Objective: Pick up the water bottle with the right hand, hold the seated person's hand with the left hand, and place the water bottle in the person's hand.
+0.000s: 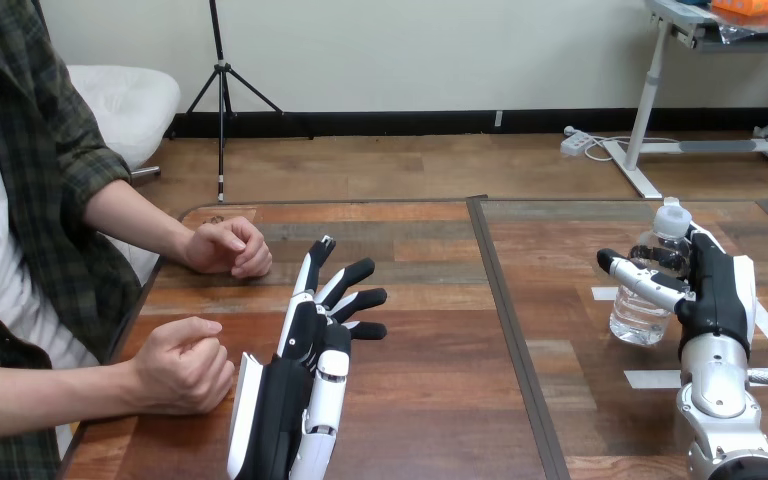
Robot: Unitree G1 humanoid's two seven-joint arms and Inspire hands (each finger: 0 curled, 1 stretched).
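Bottle [640,322] clasped in right hand [715,295], left hand [305,340] outstretched

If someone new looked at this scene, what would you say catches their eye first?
Probably the robot's left hand, fingers spread open over the table at lower centre, beside the person's closed hands at the view's left. Then, at the right, the right hand curled round the upright water bottle.

White tape strips [652,379] on wooden table [440,400]
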